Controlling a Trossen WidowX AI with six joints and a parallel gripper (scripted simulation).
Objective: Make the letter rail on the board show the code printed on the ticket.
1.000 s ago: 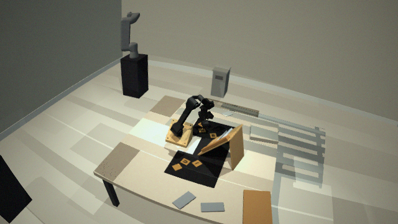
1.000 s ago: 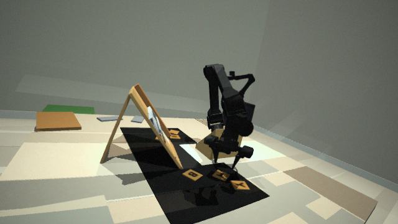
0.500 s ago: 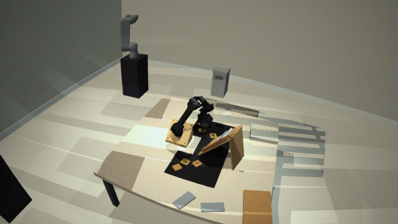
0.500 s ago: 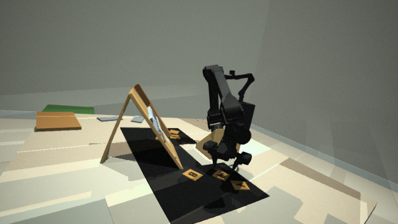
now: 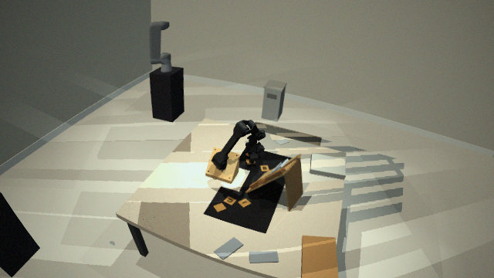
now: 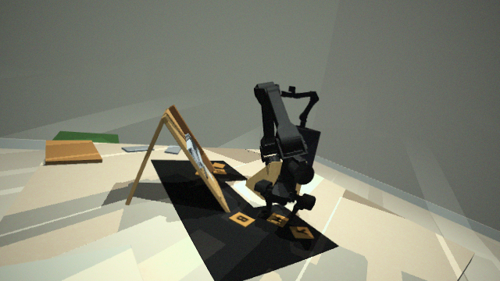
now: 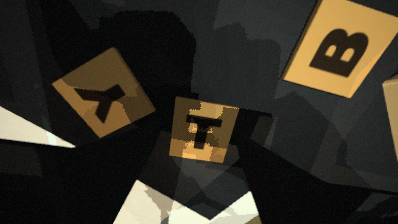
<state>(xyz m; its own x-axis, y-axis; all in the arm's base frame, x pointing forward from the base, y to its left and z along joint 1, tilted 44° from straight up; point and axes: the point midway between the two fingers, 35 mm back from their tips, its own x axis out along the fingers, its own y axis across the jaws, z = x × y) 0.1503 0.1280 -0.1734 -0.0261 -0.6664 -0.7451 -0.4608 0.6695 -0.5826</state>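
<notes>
My gripper is open and points down low over the T tile, one finger on each side, nothing held. The Y tile lies on one side of it. The B tile lies on the other side, nearer the board. The wooden board stands tilted; its rail and ticket cannot be read. A U tile, a tile like an I and a tile with no legible letter lie beyond the board.
The tiles lie on a black mat. The arm's wooden base is beside it. Two grey plates and an orange-brown block are on the table. A pale tray lies behind the board.
</notes>
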